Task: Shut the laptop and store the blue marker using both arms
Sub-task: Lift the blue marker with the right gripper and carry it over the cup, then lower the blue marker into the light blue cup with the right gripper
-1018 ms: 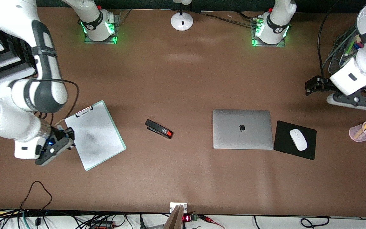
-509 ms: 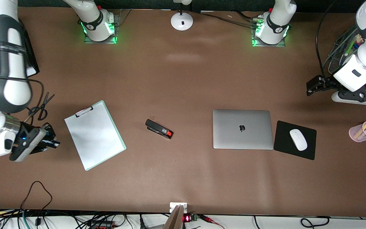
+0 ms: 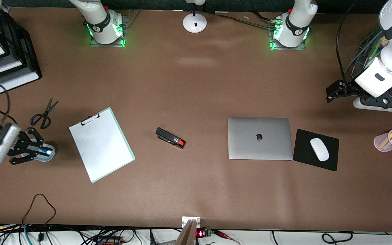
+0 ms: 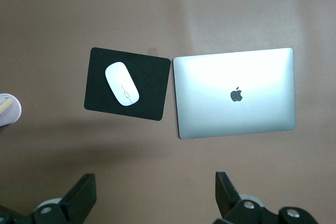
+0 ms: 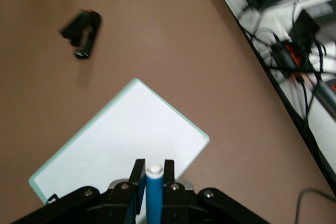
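Brown table (image 3: pixel 196 85): right hand (image 3: pixel 43 149) clamps blue marker (image 5: pixel 154 195) btwn fingers; left hand (image 3: pixel 332 92) open, waiting.

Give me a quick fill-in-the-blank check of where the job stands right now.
1. The laptop lid is ____.
2. The right gripper has its jaws shut on the blue ____.
3. The white mouse lies on a ____ pad.
4. The left gripper has its jaws ____.

Missing words: closed; marker; black; open
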Controlling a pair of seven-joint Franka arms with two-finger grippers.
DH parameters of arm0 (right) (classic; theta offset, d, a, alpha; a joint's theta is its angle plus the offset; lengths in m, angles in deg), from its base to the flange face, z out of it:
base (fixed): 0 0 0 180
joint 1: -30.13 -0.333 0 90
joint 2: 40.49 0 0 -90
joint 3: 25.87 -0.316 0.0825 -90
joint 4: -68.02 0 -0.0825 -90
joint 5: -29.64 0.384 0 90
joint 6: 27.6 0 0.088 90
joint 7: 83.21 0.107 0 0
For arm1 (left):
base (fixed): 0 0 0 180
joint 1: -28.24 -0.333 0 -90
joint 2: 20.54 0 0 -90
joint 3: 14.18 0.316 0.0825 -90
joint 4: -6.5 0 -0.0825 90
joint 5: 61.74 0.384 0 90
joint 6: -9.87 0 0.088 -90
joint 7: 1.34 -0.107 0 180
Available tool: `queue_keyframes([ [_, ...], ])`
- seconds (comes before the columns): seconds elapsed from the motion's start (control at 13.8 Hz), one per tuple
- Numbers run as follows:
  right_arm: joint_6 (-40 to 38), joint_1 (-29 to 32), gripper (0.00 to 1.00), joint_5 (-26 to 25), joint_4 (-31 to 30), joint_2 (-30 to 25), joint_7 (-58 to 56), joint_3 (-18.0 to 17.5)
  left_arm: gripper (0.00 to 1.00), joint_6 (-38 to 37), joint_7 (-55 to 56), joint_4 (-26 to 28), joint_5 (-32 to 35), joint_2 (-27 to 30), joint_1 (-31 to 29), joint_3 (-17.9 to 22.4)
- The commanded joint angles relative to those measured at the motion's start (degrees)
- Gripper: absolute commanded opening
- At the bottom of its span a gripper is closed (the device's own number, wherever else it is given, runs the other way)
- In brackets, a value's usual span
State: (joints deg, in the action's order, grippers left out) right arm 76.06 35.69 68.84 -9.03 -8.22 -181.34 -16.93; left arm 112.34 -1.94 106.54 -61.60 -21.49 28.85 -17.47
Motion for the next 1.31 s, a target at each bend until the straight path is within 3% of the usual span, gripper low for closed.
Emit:
queue_keyframes([
  [0.0,-5.73,4.0,0.01,6.83,0.67,0.07,-10.19,-0.67,1.0,-1.05,0.51,-0.63,0.38,0.42,0.18,0.13],
  [0.29,-10.57,8.58,0.01,11.06,0.67,0.25,-17.25,-0.67,1.0,-0.96,0.6,-0.72,0.38,0.15,0.27,0.13],
  [0.87,-10.75,14.21,0.01,20.46,0.67,5.07,-26.22,-0.67,1.0,-0.96,0.6,-0.81,0.38,0.15,0.27,0.13],
  [1.24,-10.58,15.79,0.01,21.0,0.67,6.84,-29.74,-0.67,1.0,-0.96,0.69,-0.81,0.38,0.06,0.27,0.13],
])
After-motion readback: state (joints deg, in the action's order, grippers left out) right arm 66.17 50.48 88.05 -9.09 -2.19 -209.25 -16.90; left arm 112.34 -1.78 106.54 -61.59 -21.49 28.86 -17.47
